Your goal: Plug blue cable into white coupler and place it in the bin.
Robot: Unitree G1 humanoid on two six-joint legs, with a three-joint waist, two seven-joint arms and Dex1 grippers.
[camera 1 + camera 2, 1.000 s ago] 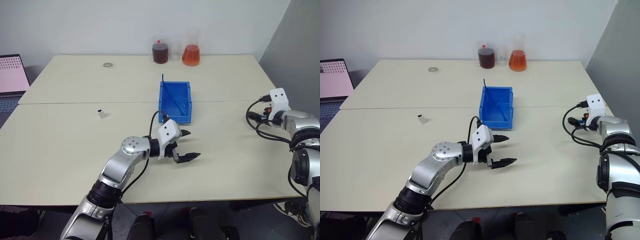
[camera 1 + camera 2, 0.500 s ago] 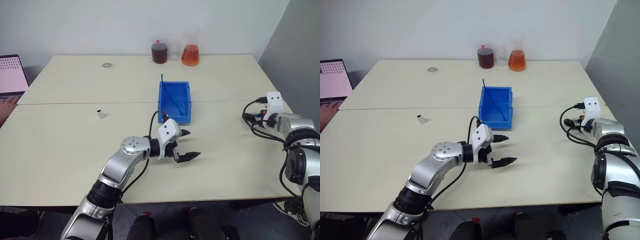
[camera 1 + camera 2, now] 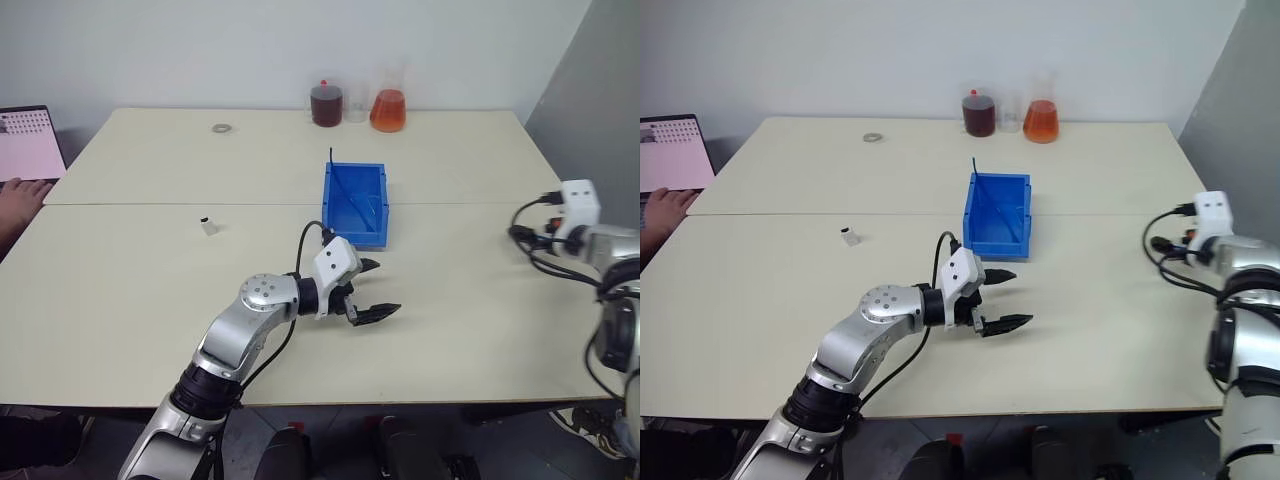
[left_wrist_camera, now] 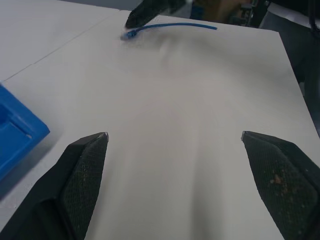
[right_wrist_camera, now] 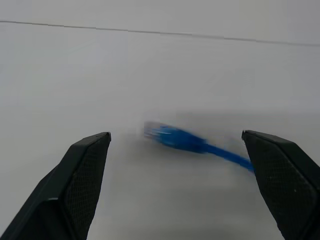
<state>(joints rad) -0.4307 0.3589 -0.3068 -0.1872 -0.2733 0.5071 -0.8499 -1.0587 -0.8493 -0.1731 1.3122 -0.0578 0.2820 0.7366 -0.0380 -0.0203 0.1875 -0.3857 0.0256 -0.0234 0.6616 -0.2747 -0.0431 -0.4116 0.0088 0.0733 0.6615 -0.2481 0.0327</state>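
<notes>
The job is at its first step: nothing is plugged in and nothing is picked up. The blue cable (image 5: 192, 141) lies flat on the desk (image 3: 140, 300) at the far right side, its plug end pointing left, just ahead of the right tool (image 5: 180, 170). That tool's two black fingers stand wide apart and released, with the cable's plug end lying between their lines but not touched. In the left wrist view the same cable (image 4: 165, 27) shows across the desk with the right tool's dark tip just above its plug end.

The left tool (image 3: 372, 290) hovers over the near middle of the desk, just in front of the bin (image 3: 355, 203), pointing right, its fingers (image 4: 82, 170) spread and empty. The white coupler (image 3: 208, 227) stands alone on the left half of the desk, well apart from both tools and from the cable. The bin sits in the middle of the desk; a thin dark strand leans against its far wall, and whether anything else is in it I cannot tell.

As I judge it, the step in hand is the right arm's reach for the cable. The next move calls for lowering the right tool so its fingers straddle the cable close behind the plug, then closing there, leaving the plug tip free to enter the socket. The left tool would then need to travel left to fetch the coupler, gripping it so the socket opening faces the plug.
</notes>
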